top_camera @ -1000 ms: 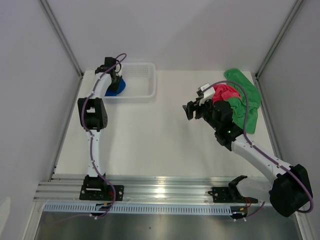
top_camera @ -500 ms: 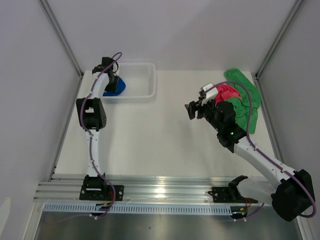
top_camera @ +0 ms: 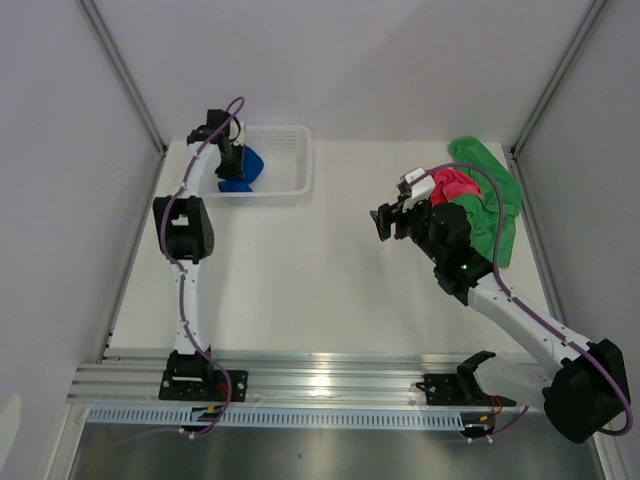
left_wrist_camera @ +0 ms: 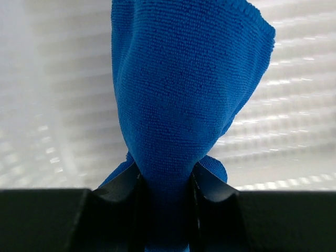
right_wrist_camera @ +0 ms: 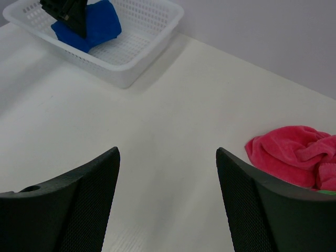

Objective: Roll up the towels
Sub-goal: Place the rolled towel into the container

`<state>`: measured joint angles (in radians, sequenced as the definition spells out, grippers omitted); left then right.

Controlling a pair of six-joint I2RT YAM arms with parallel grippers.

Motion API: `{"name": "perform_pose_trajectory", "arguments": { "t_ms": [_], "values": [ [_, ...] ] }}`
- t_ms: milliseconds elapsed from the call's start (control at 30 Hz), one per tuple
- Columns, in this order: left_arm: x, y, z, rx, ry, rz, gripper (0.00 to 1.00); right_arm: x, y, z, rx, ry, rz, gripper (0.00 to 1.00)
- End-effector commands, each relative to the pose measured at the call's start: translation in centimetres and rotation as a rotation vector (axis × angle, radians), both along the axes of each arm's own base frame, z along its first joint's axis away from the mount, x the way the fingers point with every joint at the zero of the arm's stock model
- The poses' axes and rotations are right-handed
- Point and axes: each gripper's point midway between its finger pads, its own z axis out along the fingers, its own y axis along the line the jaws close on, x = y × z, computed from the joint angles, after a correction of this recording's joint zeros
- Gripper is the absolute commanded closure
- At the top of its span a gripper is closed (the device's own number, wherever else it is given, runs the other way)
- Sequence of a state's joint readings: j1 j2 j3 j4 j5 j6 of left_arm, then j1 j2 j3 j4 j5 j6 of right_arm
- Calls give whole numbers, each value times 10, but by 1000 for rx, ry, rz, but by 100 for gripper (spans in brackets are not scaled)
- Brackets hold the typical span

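Since a second ago, the left gripper (left_wrist_camera: pixel 165 185) has narrowed its jaws onto the blue towel (left_wrist_camera: pixel 184 105) and moved it a little to the right in the basket, while the right arm has barely shifted. From the left wrist view, the blue cloth is pinched between the two black fingers (left_wrist_camera: pixel 123 186) and rises as a folded cone above them, with the white mesh basket (left_wrist_camera: pixel 294 131) behind it. From overhead, the basket (top_camera: pixel 300 165) sits at the far left corner of the table (top_camera: pixel 300 280), and the blue towel (top_camera: pixel 247 168) is at the basket's left end, part of it on the mesh floor and part gathered in the left gripper (top_camera: pixel 233 160). The right gripper (top_camera: pixel 386 222) hangs above the table toward the right side, jaws spread wide and holding nothing; its wrist view shows both fingers (right_wrist_camera: pixel 79 199) well apart over bare tabletop. Just beside it lies the pink-red towel (top_camera: pixel 455 185), crumpled, resting on the green towel (top_camera: pixel 497 205), which spreads along the table's right edge up to the far right corner.
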<state>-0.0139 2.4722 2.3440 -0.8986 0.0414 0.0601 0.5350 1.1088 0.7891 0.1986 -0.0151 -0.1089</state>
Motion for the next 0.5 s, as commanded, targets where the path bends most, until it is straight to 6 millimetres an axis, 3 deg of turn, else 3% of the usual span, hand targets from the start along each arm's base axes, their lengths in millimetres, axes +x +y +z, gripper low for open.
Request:
{"name": "perform_pose_trajectory", "arguments": {
  "t_ms": [0, 167, 267, 333, 400, 467],
  "values": [
    [4, -67, 51, -93, -112, -88, 96, 1, -1, 19, 23, -44, -10, 23],
    [0, -121, 34, -121, -91, -156, 92, -3, -1, 20, 27, -39, -7, 24],
    [5, -134, 45, -65, -128, -174, 91, -4, -6, 21, 27, -36, -34, 24],
    [4, -141, 52, -120, -137, -172, 82, -6, -8, 17, 21, -25, -43, 24],
    [1, -148, 52, -163, -121, -173, 75, -8, -10, 19, 24, -28, -46, 24],
    [-7, -156, 47, -205, -82, -162, 76, -10, -12, 20, 26, -29, -53, 23]
  ]
}}
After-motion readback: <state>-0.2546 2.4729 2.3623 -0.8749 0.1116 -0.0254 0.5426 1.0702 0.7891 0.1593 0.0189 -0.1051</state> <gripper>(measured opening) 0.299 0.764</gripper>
